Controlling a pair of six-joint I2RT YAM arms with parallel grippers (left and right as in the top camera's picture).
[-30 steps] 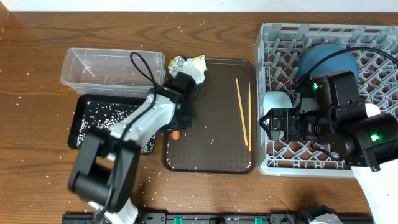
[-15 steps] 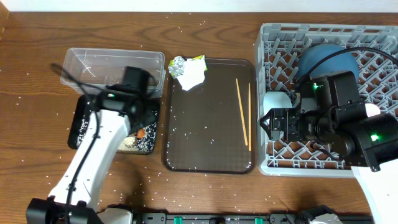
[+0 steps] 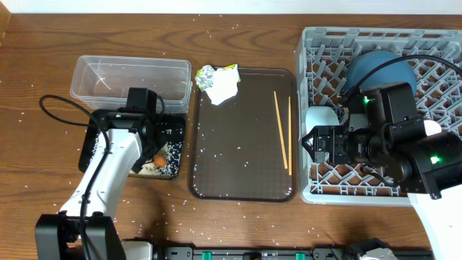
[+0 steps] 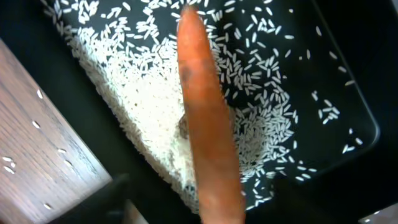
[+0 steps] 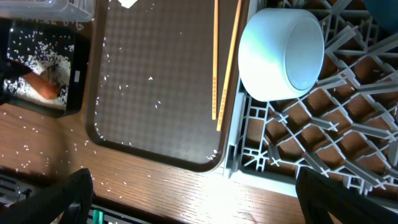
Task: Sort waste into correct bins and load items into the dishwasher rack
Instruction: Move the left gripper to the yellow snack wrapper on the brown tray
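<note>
Inside black tray (image 3: 99, 134) — rice (image 4: 155, 124), carrot (image 4: 208, 137); inside rack (image 3: 433, 40) — bowl (image 5: 280, 53), plate (image 3: 379, 72)

The carrot (image 3: 158, 159) is seen over the black tray (image 3: 99, 144), seemingly gripped by the left gripper (image 3: 153, 154). Chopsticks (image 3: 281, 130) are laid on the brown tray (image 3: 238, 144).

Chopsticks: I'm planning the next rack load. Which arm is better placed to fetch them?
Right. Its open gripper sits at the rack edge, just beside the chopsticks; the left gripper is far off over the black tray, by the carrot.
</note>
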